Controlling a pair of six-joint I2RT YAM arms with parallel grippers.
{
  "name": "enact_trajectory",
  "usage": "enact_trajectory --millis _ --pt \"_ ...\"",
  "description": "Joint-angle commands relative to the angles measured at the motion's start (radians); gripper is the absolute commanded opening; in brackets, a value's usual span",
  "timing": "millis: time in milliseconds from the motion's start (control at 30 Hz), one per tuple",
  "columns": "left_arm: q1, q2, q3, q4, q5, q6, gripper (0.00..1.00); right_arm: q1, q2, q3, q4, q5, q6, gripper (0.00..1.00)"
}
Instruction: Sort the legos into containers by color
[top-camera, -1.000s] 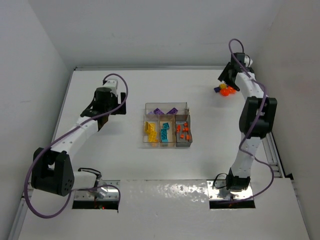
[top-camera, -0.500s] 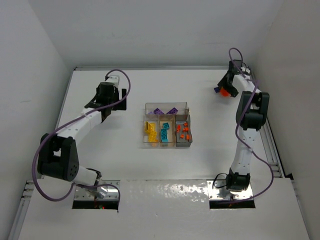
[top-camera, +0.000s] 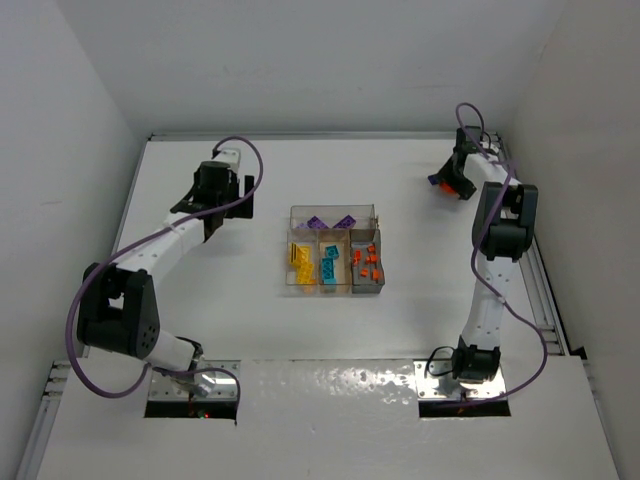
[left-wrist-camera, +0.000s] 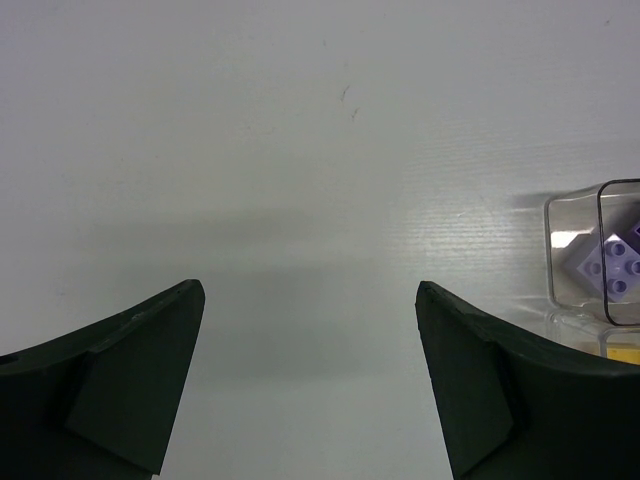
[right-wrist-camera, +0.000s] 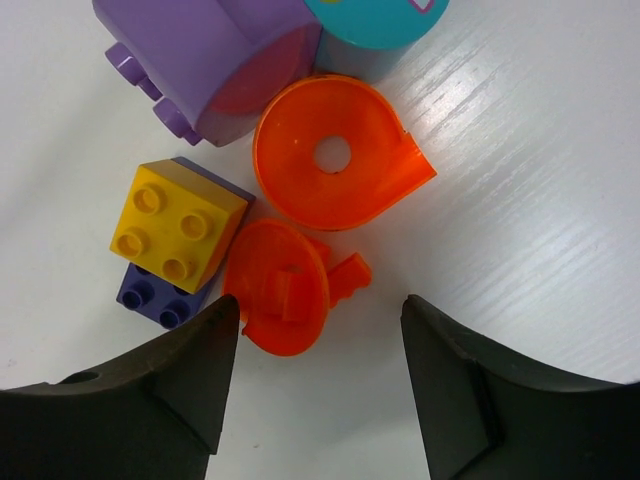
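The right tool (right-wrist-camera: 320, 310), jaws apart and holding nothing, straddles a small orange round piece (right-wrist-camera: 285, 290) at the far right of the desk (right-wrist-camera: 520, 200). Just beyond lie a yellow brick (right-wrist-camera: 175, 222), an orange ring (right-wrist-camera: 330, 150) and a purple block (right-wrist-camera: 200, 50). The left tool (left-wrist-camera: 310, 295) gapes wide, empty, left of the tray (top-camera: 292, 240), which holds sorted legos (top-camera: 298, 258).

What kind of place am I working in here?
Probably a lab test cell: plain white walls box in a white table, left arm and right arm bolted at its near edge, one small tray of legos.
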Motion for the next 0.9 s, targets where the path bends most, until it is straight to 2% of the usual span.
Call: enact_trajectory --millis 0,233,267,467,600,800,867 --pt "0.011 0.001 0.039 0.019 -0.004 0.006 0.85 -0.002 -0.007 -0.017 0.062 0.019 -0.017 0.64" --pt "0.011 -0.002 0.037 0.013 0.004 0.002 0.85 -0.002 0.01 -0.01 0.123 -0.001 -0.086 0.54" --pt "0.011 -0.004 0.036 0.012 0.015 -0.001 0.85 -0.002 0.007 -0.011 0.113 0.004 -0.104 0.49" --pt "0.011 -0.004 0.031 0.012 0.039 -0.003 0.85 -0.002 -0.017 -0.027 0.07 0.006 -0.141 0.44" --pt "0.011 -0.004 0.031 0.013 0.065 -0.006 0.85 -0.002 -0.048 -0.053 0.048 0.016 -0.178 0.3" --pt "0.011 -0.005 0.028 0.018 0.111 -0.006 0.85 0.0 -0.079 -0.068 0.011 0.016 -0.238 0.16" --pt "0.011 -0.007 0.027 0.019 0.118 -0.007 0.85 0.0 -0.088 -0.079 0.007 0.012 -0.25 0.05"
